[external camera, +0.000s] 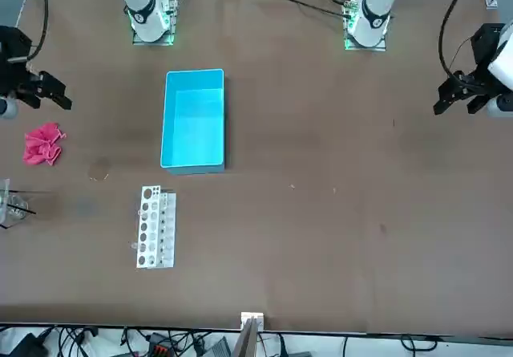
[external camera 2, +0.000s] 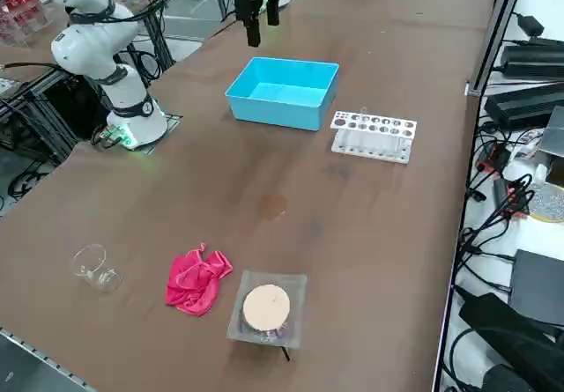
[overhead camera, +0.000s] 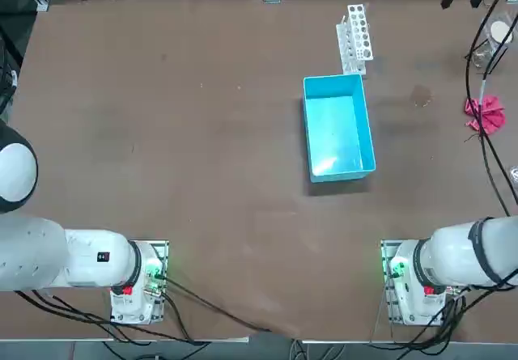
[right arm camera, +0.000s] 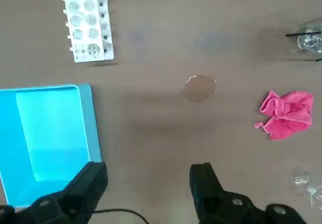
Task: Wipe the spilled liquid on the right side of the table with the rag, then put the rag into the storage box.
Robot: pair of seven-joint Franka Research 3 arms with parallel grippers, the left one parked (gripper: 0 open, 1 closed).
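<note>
Right gripper (right arm camera: 149, 183) cut off at wrist view's bottom edge. Glass beaker (right arm camera: 309, 40) clipped by that frame's side edge. Round object under clear lid (external camera 2: 266, 307) unidentifiable.

white test-tube rack (external camera 2: 373, 136) with round holes; clear glass beaker (external camera 2: 95, 268) standing upright; square clear dish (external camera 2: 267, 308) holding a round tan disc (external camera 2: 266, 306).

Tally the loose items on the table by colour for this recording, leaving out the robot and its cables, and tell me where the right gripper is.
Blue: 1, storage box
Red-pink: 1, rag
White: 1, test-tube rack
Clear: 2, glass beaker, square dish with a tan disc
Total: 5
The right gripper hangs open above the table, holding nothing.
</note>
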